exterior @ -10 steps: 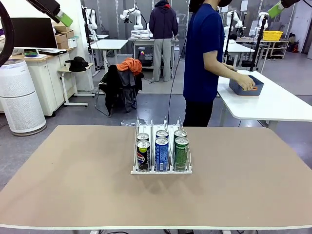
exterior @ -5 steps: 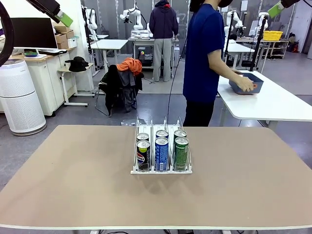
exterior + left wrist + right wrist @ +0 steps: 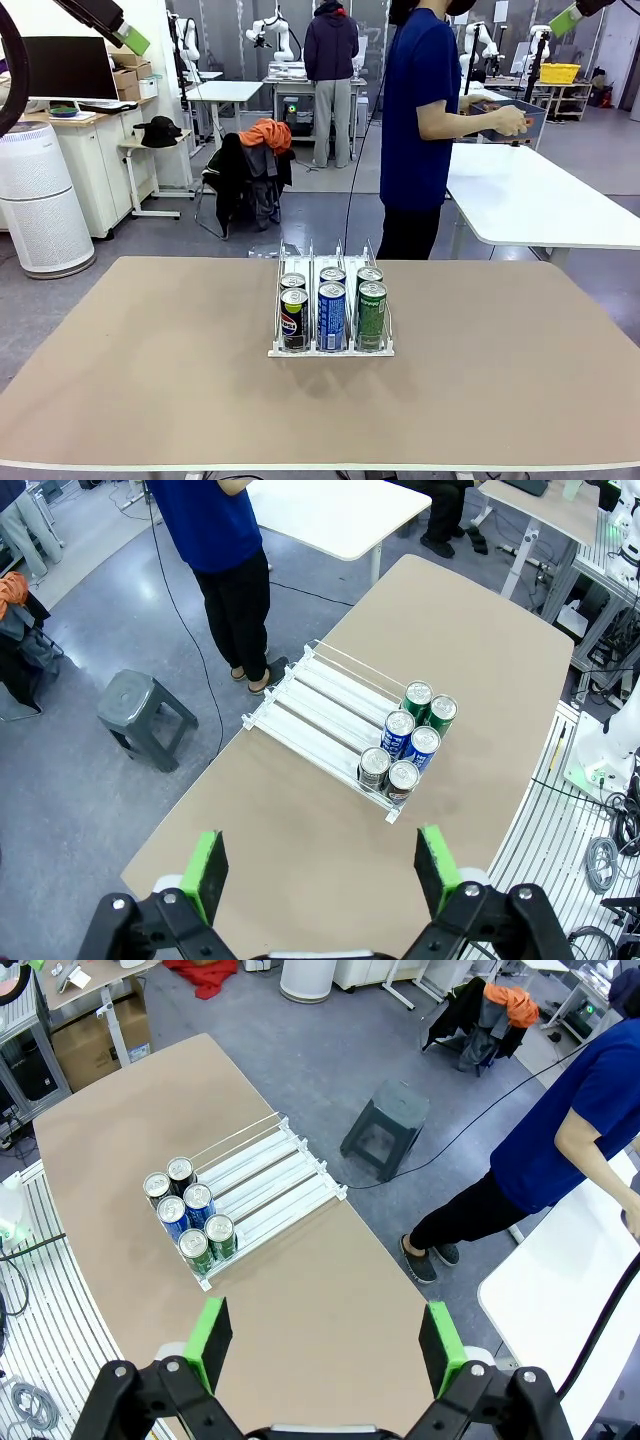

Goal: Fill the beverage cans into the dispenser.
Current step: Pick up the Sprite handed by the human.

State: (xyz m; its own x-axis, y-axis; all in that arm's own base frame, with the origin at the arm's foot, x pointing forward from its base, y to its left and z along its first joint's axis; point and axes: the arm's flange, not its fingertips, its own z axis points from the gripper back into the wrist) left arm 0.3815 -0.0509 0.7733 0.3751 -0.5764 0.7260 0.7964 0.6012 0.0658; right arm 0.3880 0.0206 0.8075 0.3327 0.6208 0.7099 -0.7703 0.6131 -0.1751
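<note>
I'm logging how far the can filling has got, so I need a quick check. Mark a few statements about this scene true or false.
1. The clear three-lane dispenser with a white base holds two black aluminium cans, two blue cans and two green cans, one colour per lane. True.
2. The green cans stand in the middle lane. False: the blue cans fill the middle lane, and the green cans are in the lane on the robot's right.
3. The left gripper and the right gripper hang open above the brown table, holding nothing. True.
4. The blue-grey plastic tub rests on the white table. False: the person's hand holds it lifted above that table.
</note>
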